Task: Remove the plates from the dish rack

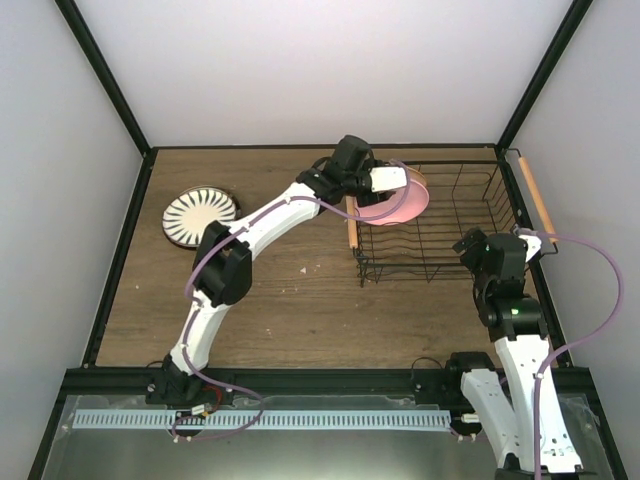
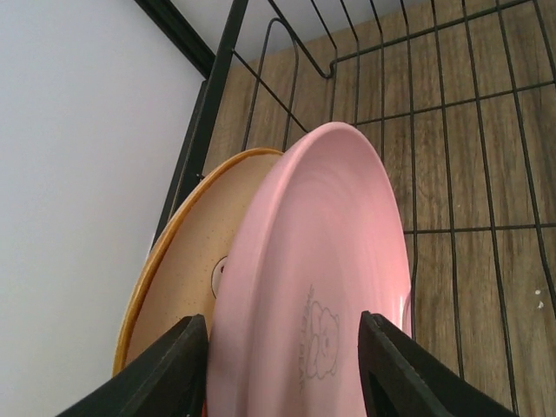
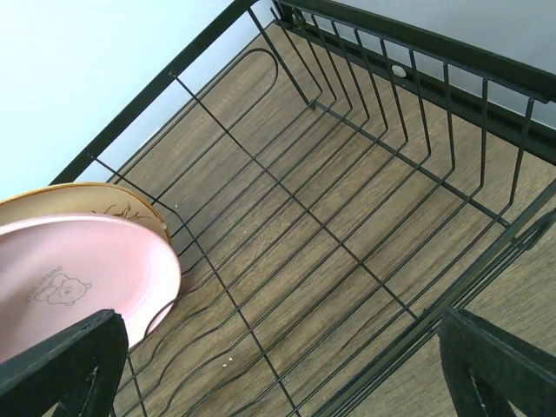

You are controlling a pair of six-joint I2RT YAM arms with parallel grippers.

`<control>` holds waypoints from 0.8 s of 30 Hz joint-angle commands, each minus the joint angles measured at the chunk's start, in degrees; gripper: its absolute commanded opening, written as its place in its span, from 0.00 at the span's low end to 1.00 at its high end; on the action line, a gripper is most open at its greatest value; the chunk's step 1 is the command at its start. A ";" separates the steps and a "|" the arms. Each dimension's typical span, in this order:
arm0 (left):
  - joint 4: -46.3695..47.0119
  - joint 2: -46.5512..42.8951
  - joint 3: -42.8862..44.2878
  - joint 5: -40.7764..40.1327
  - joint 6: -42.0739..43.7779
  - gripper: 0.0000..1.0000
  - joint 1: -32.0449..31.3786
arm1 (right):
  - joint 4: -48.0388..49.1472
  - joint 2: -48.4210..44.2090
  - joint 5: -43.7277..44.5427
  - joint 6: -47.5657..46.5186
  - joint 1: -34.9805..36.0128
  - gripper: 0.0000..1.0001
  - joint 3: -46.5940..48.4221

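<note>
L hand (image 2: 280, 319) closing on pink plate (image 2: 321, 243) rim, in rack (image 2: 412, 174), R hand (image 3: 282, 317) agape, empty

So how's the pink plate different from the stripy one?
The pink plate leans on edge in the rack; the striped plate lies flat on the table. Pink is plain bar a small bear mark; striped has black rays on white. Both are round and similar in size.
</note>
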 commanded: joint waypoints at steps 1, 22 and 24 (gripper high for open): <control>-1.65 2.50 2.46 -2.04 0.15 0.46 -0.86 | -0.18 -0.99 2.26 -0.46 -0.22 1.00 1.97; 10.02 -2.71 1.18 -17.37 0.09 0.04 -3.95 | -0.09 -1.01 1.40 0.42 -0.22 1.00 1.31; 13.33 -4.60 -1.17 -18.29 1.06 0.04 -4.49 | 0.11 -0.93 1.14 0.42 -0.21 1.00 1.12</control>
